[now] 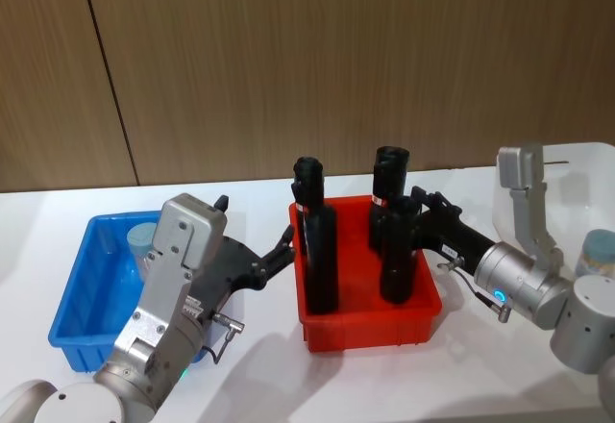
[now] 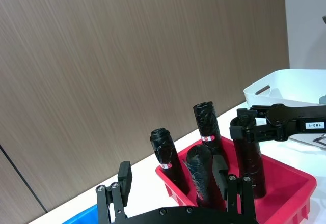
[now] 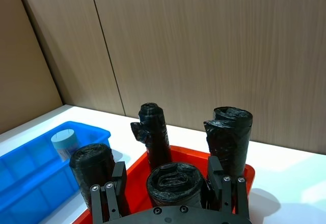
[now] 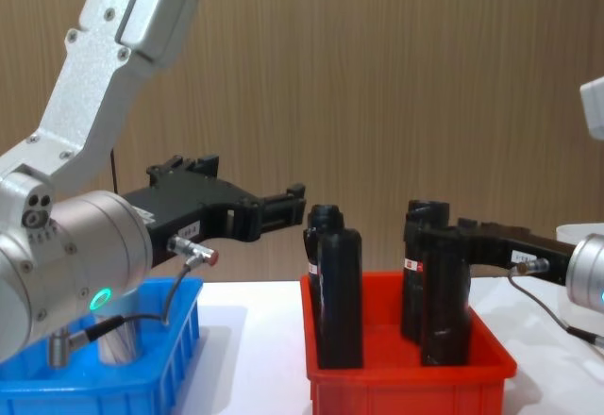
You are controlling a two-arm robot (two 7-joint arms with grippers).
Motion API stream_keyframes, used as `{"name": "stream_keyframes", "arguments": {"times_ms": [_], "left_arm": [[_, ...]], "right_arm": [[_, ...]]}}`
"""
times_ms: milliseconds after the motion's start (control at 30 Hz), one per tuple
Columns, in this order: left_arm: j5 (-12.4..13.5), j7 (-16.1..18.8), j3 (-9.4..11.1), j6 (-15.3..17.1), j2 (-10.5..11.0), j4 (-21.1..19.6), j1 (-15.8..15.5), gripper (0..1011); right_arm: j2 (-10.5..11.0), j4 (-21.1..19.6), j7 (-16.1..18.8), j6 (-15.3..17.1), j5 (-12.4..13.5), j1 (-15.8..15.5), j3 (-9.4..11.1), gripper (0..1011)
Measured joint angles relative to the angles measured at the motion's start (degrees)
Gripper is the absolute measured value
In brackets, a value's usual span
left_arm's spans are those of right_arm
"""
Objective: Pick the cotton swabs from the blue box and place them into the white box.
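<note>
L gripper [image 1: 284,247]: we see it held above the table between the blue box and the red bin, pointing toward the red bin; fingers [image 2: 125,175] spread apart, nothing between them.
R gripper [image 1: 420,209]: reaches in from the right over the red bin; jaws open around a roll of black bags [image 1: 400,252] at the bin's front right, not gripping it.
Blue box [image 1: 79,288]: on the table at the robot's left, partly under the L arm.
Cotton swabs: we see one jar [image 1: 144,243] w/ pale lid standing in the blue box, far side; also seen from the R wrist [image 3: 65,143]. Another pale-lidded jar [image 1: 600,252] sits in the white box, partly behind the R arm.
White box [image 1: 581,168]: far right of the table, beyond the R arm.
Red bin [image 1: 367,322]: centre, between the blue and white boxes; holds upright rolls of black plastic bags, tallest one [image 1: 314,243] at front left.
Backdrop: wood-panel wall [image 1: 288,58].
</note>
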Motion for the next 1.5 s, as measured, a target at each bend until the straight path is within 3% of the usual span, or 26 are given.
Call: {"name": "stream_keyframes", "arguments": {"times_ms": [200, 667, 867, 1133, 1367, 1500], "left_arm": [[0.0, 0.0, 0.0, 0.0, 0.0, 0.0, 0.0, 1004], [0.0, 0.0, 0.0, 0.0, 0.0, 0.0, 0.0, 1004], [0.0, 0.0, 0.0, 0.0, 0.0, 0.0, 0.0, 1004], [0.0, 0.0, 0.0, 0.0, 0.0, 0.0, 0.0, 1004], [0.0, 0.0, 0.0, 0.0, 0.0, 0.0, 0.0, 1004], [0.0, 0.0, 0.0, 0.0, 0.0, 0.0, 0.0, 1004]], "right_arm": [[-0.5, 2.5, 0.9, -0.8, -0.5, 1.4, -0.3, 957], [-1.4, 7.6, 1.3, -3.0, -2.6, 4.1, -1.3, 578], [-1.4, 7.8, 1.3, -3.3, -3.1, 4.2, -1.6, 533], [-0.8, 3.3, 0.4, -2.5, -3.4, 2.6, -1.4, 476], [0.5, -4.8, -1.4, -0.6, -3.2, 0.0, -0.8, 441], [1.6, -11.4, -3.1, 1.1, -2.9, -2.1, -0.2, 425]]}}
